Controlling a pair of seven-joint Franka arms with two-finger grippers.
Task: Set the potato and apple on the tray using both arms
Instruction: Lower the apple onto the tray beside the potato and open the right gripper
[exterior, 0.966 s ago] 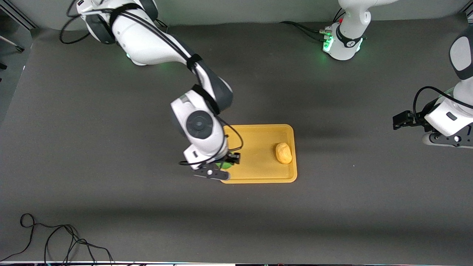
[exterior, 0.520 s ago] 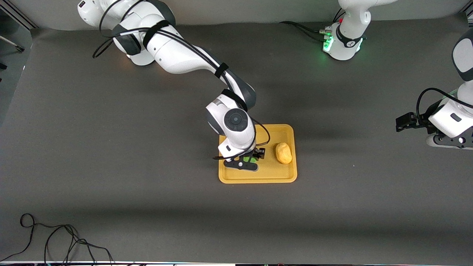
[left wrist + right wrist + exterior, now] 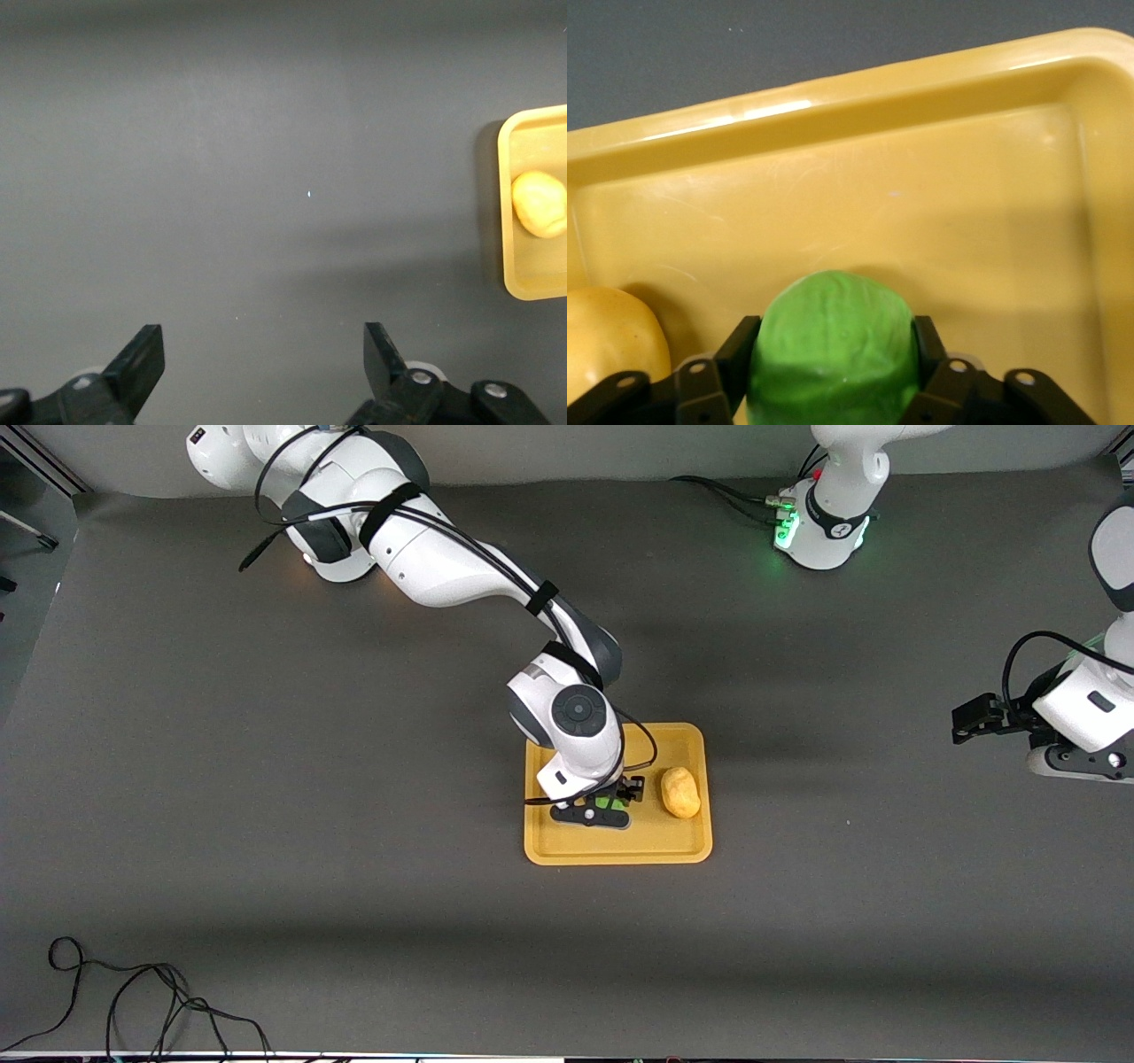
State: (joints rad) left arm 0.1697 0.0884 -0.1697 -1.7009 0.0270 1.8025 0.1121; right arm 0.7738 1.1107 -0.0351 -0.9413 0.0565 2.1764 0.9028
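Observation:
The yellow-orange tray lies mid-table. The yellow-tan potato rests in it toward the left arm's end; it also shows in the right wrist view and the left wrist view. My right gripper is over the tray beside the potato, shut on the green apple, which peeks out between the fingers in the front view. The tray floor lies just under the apple. My left gripper is open and empty, held over bare table at the left arm's end, where that arm waits.
The dark grey mat covers the table. A loose black cable lies near the front edge at the right arm's end. Green-lit arm bases stand along the top.
My right arm has carried the apple from the tray's edge at the right arm's end inward over the tray, toward the potato. The left gripper has drifted slightly outward.

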